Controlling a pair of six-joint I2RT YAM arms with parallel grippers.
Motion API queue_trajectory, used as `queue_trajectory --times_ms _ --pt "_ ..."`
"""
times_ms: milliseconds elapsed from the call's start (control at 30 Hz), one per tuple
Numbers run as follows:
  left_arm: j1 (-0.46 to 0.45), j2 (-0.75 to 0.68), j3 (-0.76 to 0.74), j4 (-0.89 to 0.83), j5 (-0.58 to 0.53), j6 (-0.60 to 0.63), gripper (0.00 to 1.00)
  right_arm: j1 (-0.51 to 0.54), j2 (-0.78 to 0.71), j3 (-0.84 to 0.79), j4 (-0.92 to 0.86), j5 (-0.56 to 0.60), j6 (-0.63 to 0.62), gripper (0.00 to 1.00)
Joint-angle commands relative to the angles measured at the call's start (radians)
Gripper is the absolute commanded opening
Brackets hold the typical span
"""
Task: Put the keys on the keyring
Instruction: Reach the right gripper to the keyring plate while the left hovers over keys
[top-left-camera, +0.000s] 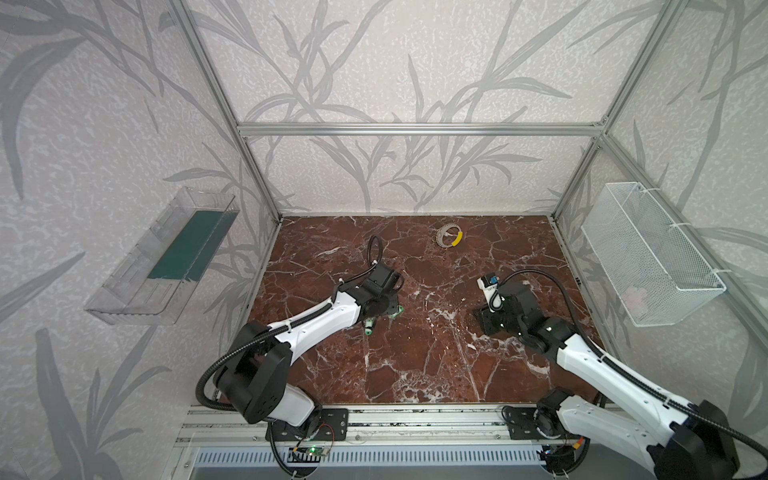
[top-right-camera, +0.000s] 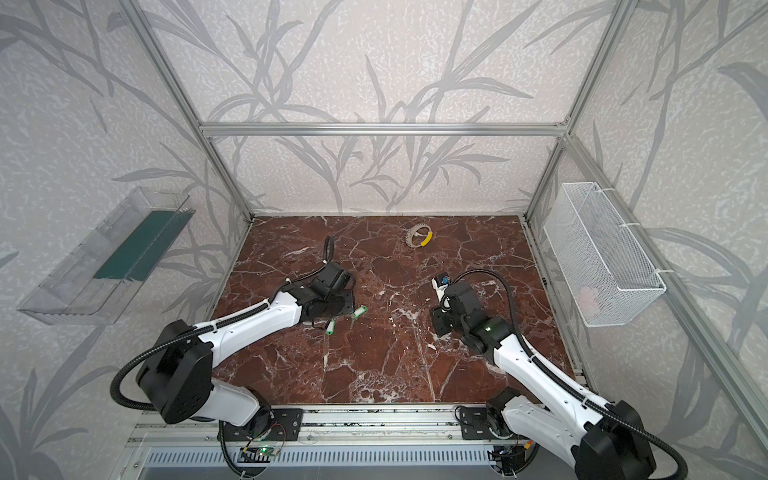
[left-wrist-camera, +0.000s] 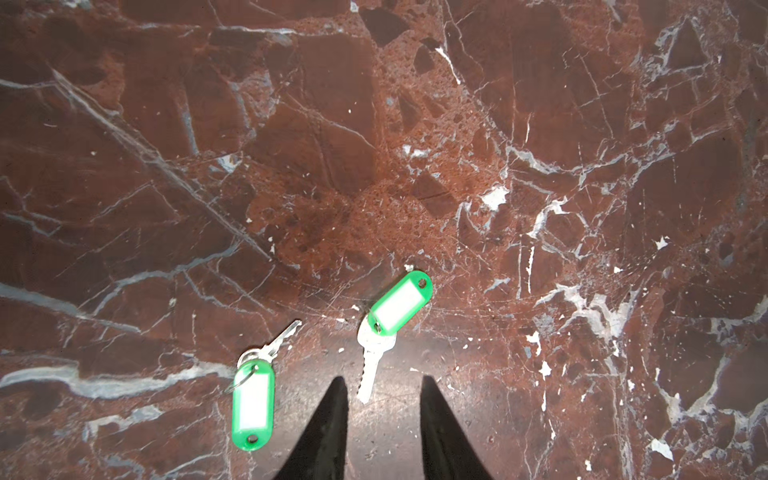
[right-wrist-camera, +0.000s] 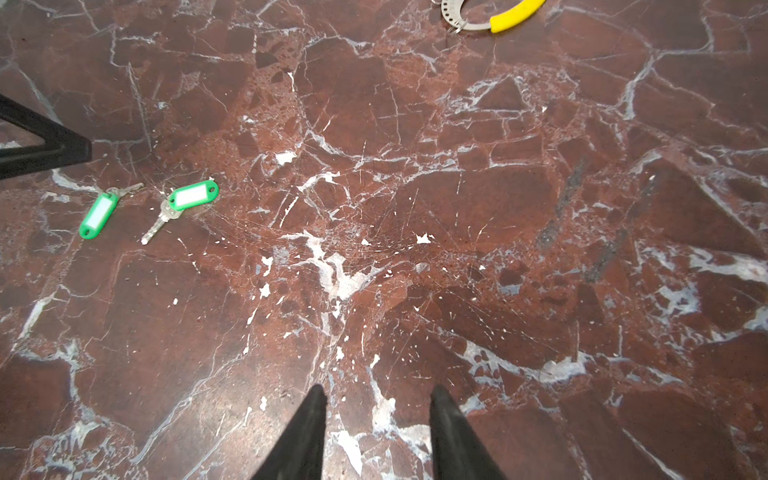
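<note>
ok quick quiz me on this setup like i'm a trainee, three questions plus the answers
1. How many keys with green tags lie on the table?
2. Which colour is the sleeve on the keyring? A yellow, B green, C red
3. True or false: the left gripper is open, and no key lies between its fingers.

Key: 1 two; 2 A; 3 true
</note>
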Motion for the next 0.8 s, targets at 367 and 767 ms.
queue_trajectory --times_ms 367,767 --pt "0.04 0.011 0.166 0.003 -0.016 0.258 0.36 -0.173 0.77 0.708 0.07 -0.085 0.069 0.47" --pt "0.116 -0.037 0.126 0.051 0.058 0.349 0.45 -0.18 1.207 1.191 0.07 -0.093 0.216 0.53"
